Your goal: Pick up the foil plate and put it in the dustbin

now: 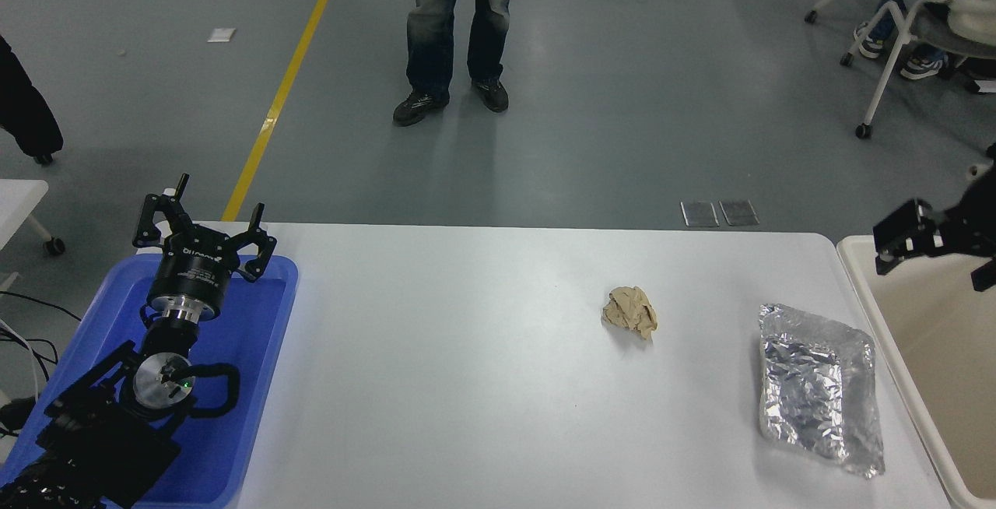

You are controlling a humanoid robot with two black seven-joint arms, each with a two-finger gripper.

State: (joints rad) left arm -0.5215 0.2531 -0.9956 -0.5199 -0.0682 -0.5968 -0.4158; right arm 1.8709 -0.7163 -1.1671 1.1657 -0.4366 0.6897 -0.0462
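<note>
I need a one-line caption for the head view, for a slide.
Foil plate and paper ball lie on the table; right gripper over the dustbin, left gripper parked.
</note>
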